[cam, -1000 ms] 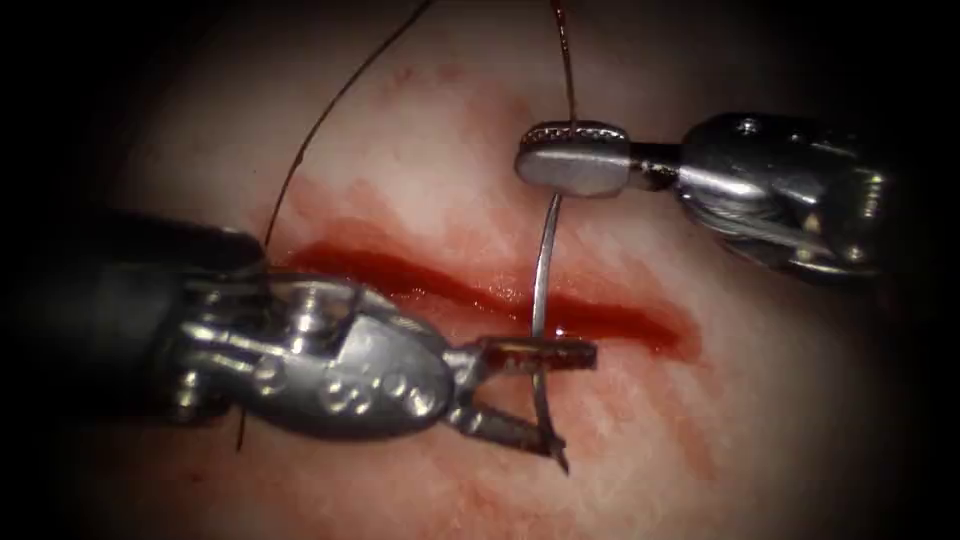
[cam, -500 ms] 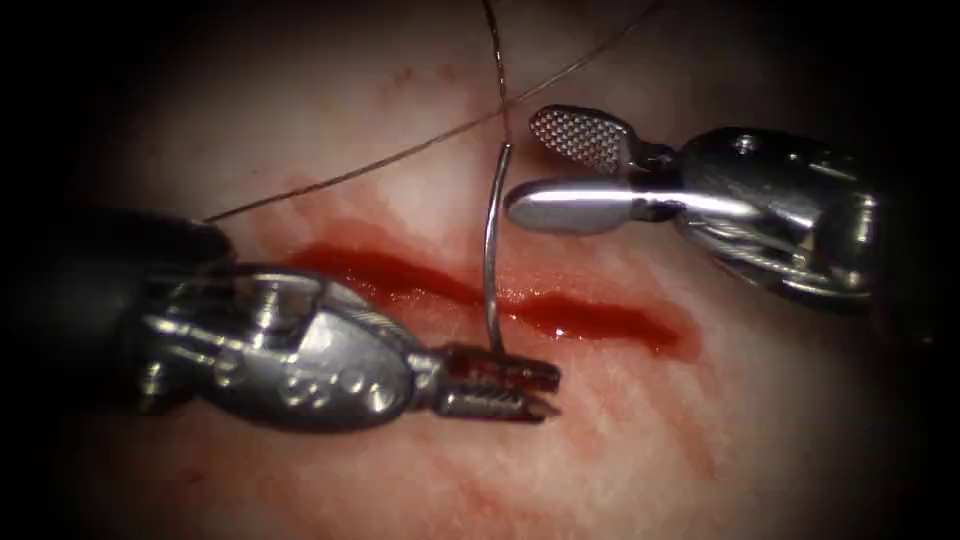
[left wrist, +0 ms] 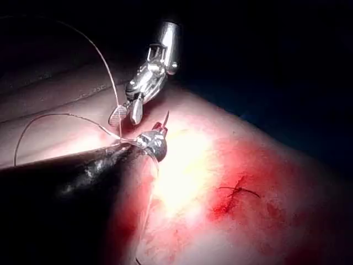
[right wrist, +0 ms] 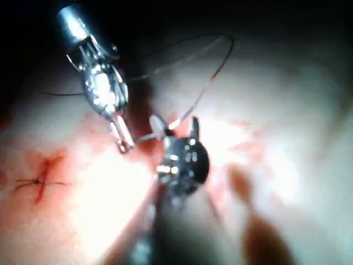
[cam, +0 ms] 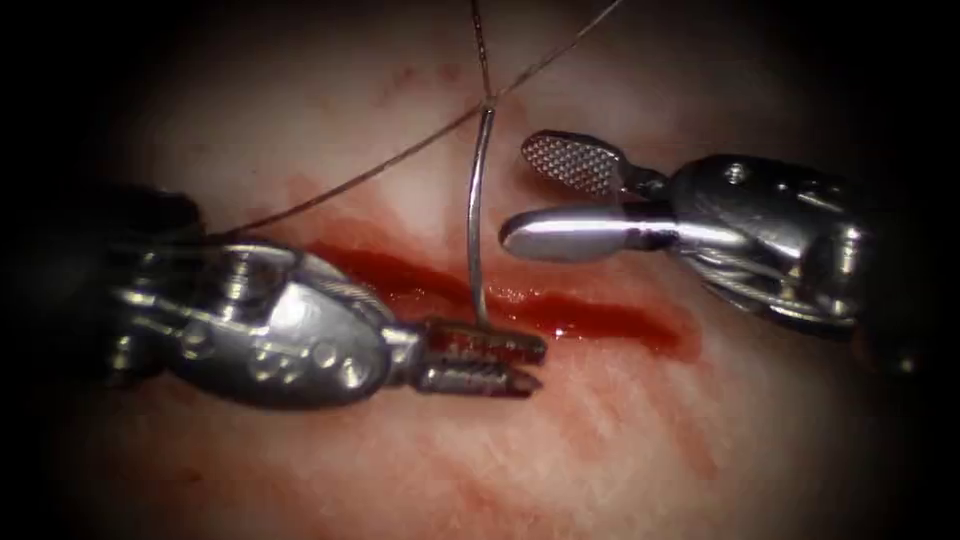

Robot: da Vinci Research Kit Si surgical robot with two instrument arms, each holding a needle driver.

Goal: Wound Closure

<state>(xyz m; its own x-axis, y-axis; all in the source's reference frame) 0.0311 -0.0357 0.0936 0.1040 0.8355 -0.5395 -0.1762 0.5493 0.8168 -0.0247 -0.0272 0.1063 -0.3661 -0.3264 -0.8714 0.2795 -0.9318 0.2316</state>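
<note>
The needle (cam: 478,215) is clamped near its tip by the left tool (cam: 500,362), upright over the cut (cam: 560,312), clear of the tissue (cam: 620,440); the right tool (cam: 545,195) is spread apart, empty; thread (cam: 380,165) trails from the needle's top.

The setting is a surgical training bench, not an operating room. A pale slab of tissue (cam: 420,150) with an open straight cut (cam: 560,312), a small stitched one and red fluid (cam: 600,322) lies under strong spot lighting against dark surroundings. Two steel needle drivers, the left tool (cam: 480,360) and the right tool (cam: 550,195), work over it with a curved needle (cam: 476,220) and thread (cam: 380,168).
</note>
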